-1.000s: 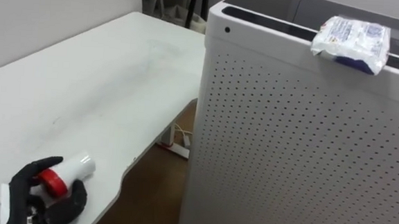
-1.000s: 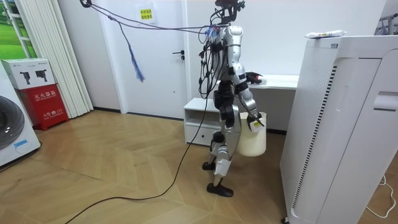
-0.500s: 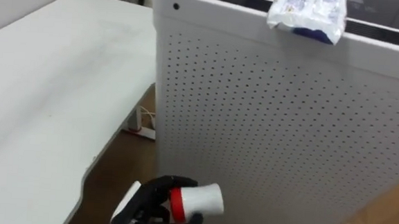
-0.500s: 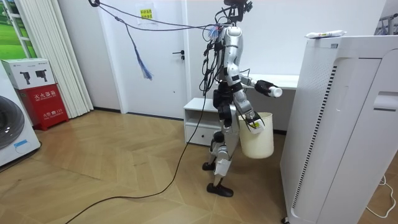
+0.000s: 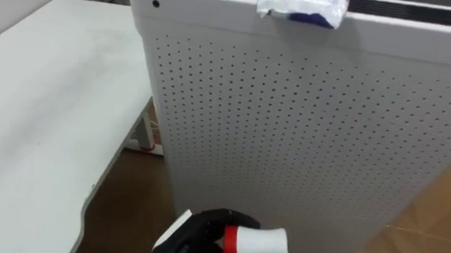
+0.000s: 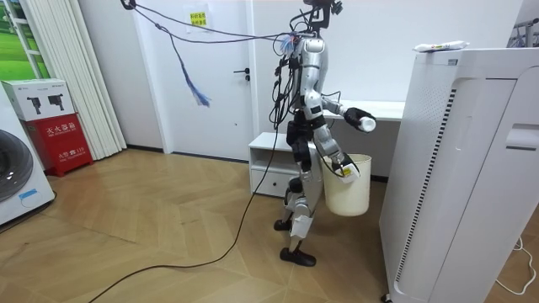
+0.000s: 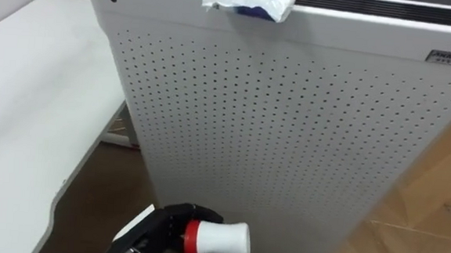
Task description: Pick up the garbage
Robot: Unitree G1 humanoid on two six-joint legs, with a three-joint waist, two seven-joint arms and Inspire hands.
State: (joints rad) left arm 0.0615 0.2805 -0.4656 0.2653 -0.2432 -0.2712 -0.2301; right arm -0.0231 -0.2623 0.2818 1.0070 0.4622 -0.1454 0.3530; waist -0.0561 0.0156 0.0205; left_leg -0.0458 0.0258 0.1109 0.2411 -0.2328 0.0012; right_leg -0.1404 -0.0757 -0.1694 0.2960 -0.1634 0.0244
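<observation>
My black left hand (image 5: 195,238) is at the bottom middle of the eye views, shut on a white bottle with a red band (image 5: 257,246) that points to the right. In the room view this hand (image 6: 352,115) holds the bottle (image 6: 365,123) out at waist height, above a cream bucket (image 6: 347,189). My right hand (image 6: 344,171) grips the bucket's rim at hip height. A crumpled white and blue packet (image 5: 303,4) lies on the top edge of the tall white perforated appliance (image 5: 304,123).
A white table (image 5: 38,107) runs along my left, its curved edge close to the appliance. The table's white foot stands on the wooden floor in the gap between them. I stand between a low white cabinet (image 6: 269,164) and the appliance (image 6: 459,168).
My left hand carried the bottle right, off the table's edge and over the bucket. The eye view swung right toward the appliance.
</observation>
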